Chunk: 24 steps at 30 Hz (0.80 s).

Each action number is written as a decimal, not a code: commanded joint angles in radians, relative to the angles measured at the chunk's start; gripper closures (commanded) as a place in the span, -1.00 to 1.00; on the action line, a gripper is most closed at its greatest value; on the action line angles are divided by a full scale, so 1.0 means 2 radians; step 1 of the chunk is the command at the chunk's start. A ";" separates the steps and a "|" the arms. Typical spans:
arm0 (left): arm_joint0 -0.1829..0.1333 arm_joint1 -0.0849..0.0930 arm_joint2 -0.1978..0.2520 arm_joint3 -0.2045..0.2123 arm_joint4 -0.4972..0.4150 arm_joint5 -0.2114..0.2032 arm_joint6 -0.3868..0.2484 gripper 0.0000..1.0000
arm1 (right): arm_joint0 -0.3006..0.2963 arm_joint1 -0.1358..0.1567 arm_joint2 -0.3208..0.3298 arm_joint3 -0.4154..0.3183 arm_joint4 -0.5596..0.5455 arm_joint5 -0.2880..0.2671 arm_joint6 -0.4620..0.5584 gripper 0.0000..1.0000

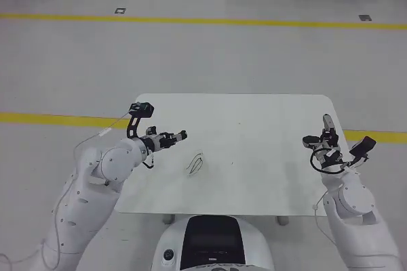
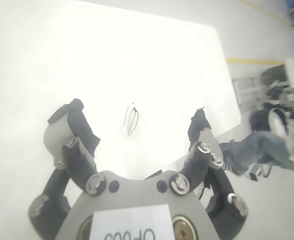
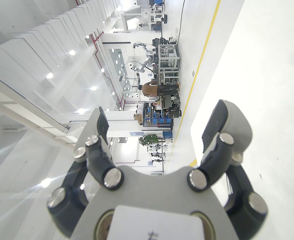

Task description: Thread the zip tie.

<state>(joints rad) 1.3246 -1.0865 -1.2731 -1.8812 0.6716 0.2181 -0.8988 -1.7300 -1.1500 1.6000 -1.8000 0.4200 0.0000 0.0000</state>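
While left hand, right hand gape, zip tie lies clear of table edges.

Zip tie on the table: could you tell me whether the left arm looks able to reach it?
Probably yes. The left gripper hovers open over the table, close to the zip tie, with only bare tabletop between them.

zip tie: thin dark loops well clear of the counter's front edge, too fine to tell how many strands lie there or whether a tail passes through a head.
left end effector: base cut off by the picture's edge in its wrist view.
right end effector: base cut off the same way in its wrist view.
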 commanded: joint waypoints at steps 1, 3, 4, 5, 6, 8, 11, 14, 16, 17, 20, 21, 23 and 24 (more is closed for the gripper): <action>0.001 0.000 -0.002 -0.001 -0.010 0.000 0.002 -1.00 | 0.000 0.000 0.000 0.000 0.000 0.000 0.000 -1.00; 0.001 0.000 -0.002 -0.001 -0.010 0.000 0.002 -1.00 | 0.000 0.000 0.000 0.000 0.000 0.000 0.000 -1.00; 0.001 0.000 -0.002 -0.001 -0.010 0.000 0.002 -1.00 | 0.000 0.000 0.000 0.000 0.000 0.000 0.000 -1.00; 0.001 0.000 -0.002 -0.001 -0.010 0.000 0.002 -1.00 | 0.000 0.000 0.000 0.000 0.000 0.000 0.000 -1.00; 0.001 0.000 -0.002 -0.001 -0.010 0.000 0.002 -1.00 | 0.000 0.000 0.000 0.000 0.000 0.000 0.000 -1.00; 0.001 0.000 0.000 -0.003 -0.006 -0.004 0.000 -1.00 | 0.000 0.000 0.000 0.000 0.000 0.000 0.000 -1.00; -0.008 0.002 0.018 -0.012 0.034 -0.015 -0.017 -1.00 | 0.000 0.000 0.000 0.000 0.000 0.000 0.000 -1.00; -0.038 0.000 0.050 -0.008 0.055 -0.022 -0.057 -1.00 | 0.000 0.000 0.000 0.000 0.000 0.000 0.000 -1.00; -0.068 -0.004 0.083 0.006 0.074 -0.028 -0.083 -1.00 | 0.000 0.000 0.000 0.000 0.000 0.000 0.000 -1.00; -0.082 -0.006 0.099 0.016 0.079 -0.028 -0.094 -1.00 | 0.000 0.000 0.000 0.000 0.000 0.000 0.000 -1.00; -0.128 -0.017 0.151 0.067 0.087 -0.017 -0.117 -1.00 | 0.000 0.000 0.000 0.000 0.000 0.000 0.000 -1.00; -0.139 -0.022 0.165 0.083 0.083 -0.010 -0.117 -1.00 | 0.000 0.000 0.000 0.000 0.000 0.000 0.000 -1.00; -0.157 -0.029 0.190 0.112 0.075 -0.009 -0.114 -1.00 | 0.000 0.000 0.000 0.000 0.000 0.000 0.000 -1.00; -0.157 -0.029 0.190 0.112 0.075 -0.009 -0.114 -1.00 | 0.000 0.000 0.000 0.000 0.000 0.000 0.000 -1.00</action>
<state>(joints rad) 1.0123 -1.1444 -0.8971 -1.6625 0.8224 0.2012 -1.1307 -1.7300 -1.1500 1.6000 -1.8000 0.4200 0.0000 0.0000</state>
